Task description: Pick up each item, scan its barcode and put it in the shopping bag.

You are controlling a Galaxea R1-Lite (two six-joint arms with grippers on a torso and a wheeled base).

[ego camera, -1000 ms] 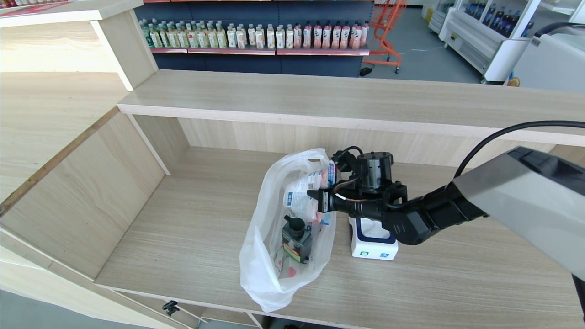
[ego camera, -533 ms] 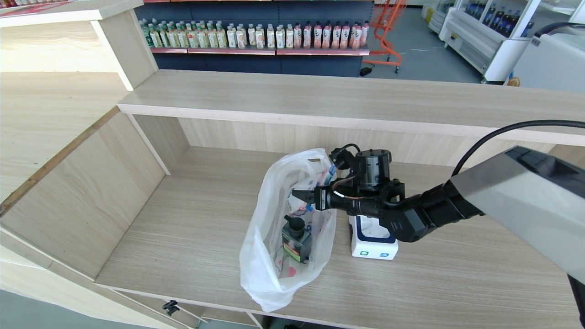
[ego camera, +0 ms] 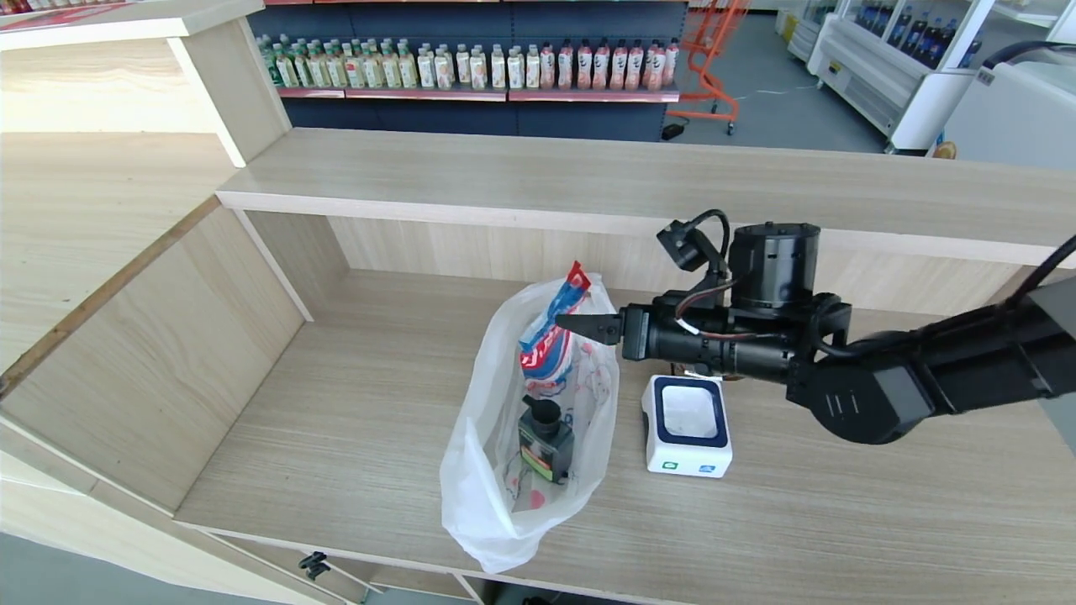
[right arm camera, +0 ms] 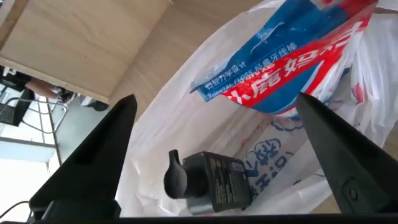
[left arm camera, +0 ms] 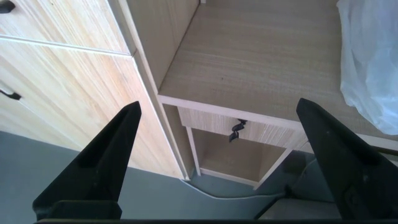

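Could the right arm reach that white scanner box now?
Probably yes: the scanner stands uncovered beside the bag, and the open right gripper hangs close by, with nothing between them.

A shop, seen from behind a pale wood checkout counter (ego camera: 588,176). Beyond the counter, a dark blue shelf unit (ego camera: 471,118) carries a long row of bottled drinks (ego camera: 471,67) standing shoulder to shoulder, green-labelled at one end and pink at the other. Off to the right are white glass-fronted chillers (ego camera: 874,84) with more bottles inside, and an orange metal rack (ego camera: 714,50) on the grey floor (ego camera: 782,109). On the counter's lower work surface, a white plastic shopping bag (ego camera: 483,487) holds a red-and-blue packet (ego camera: 551,344) and a dark bottle (ego camera: 545,437), just beside a small white-and-blue scanner box (ego camera: 688,428).
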